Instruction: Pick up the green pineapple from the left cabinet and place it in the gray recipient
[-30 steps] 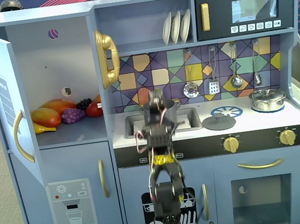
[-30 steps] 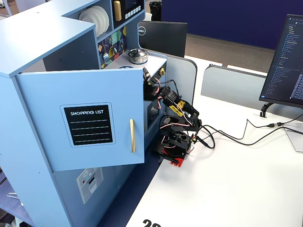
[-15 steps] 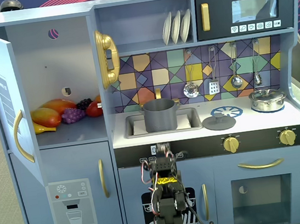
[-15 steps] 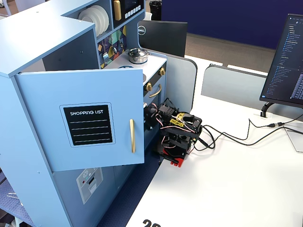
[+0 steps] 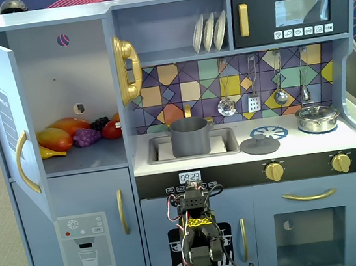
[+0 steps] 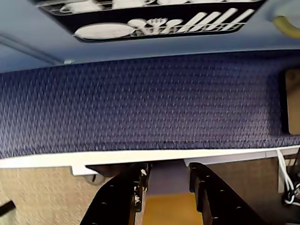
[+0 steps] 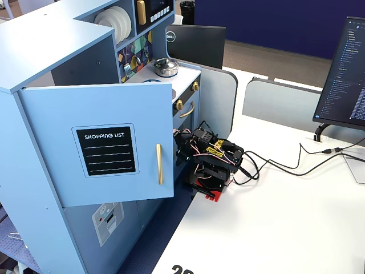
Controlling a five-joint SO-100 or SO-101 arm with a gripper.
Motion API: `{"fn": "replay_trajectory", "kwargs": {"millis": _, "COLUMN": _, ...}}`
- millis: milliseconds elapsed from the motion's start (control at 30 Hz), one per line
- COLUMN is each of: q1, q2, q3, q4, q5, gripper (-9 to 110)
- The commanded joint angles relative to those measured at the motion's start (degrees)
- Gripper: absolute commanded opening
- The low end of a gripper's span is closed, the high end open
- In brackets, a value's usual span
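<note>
The left cabinet (image 5: 59, 76) stands open, its door (image 5: 0, 117) swung out to the left in a fixed view. On its shelf lie orange and yellow fruits (image 5: 57, 137), a purple grape bunch (image 5: 86, 136) and a red piece. No green pineapple shows in any view. The gray recipient (image 5: 190, 136) stands in the sink, right of the cabinet. My arm (image 5: 199, 242) is folded low in front of the kitchen, also seen in the other fixed view (image 7: 211, 160). In the wrist view my gripper (image 6: 168, 171) is open and empty, facing the blue carpet.
A shiny silver lidded pot (image 5: 317, 118) and a gray lid (image 5: 259, 144) sit on the counter. The open door with the shopping list (image 7: 108, 142) juts out beside the arm. A monitor (image 7: 345, 74) and cables lie on the white table (image 7: 274, 228).
</note>
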Motion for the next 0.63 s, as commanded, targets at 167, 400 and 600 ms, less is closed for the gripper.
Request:
{"fn": "replay_trajectory", "kwargs": {"millis": 167, "q1": 0.3, "q2": -0.4, "q3": 0.1, "q4": 9.7, "q5": 2.8, "gripper": 3}}
{"fn": "replay_trajectory", "kwargs": {"millis": 400, "q1": 0.3, "q2": -0.4, "q3": 0.1, "q4": 9.7, "q5": 2.9, "gripper": 5}}
{"fn": "replay_trajectory", "kwargs": {"millis": 600, "q1": 0.3, "q2": -0.4, "q3": 0.1, "q4": 9.7, "q5": 3.0, "gripper": 6}}
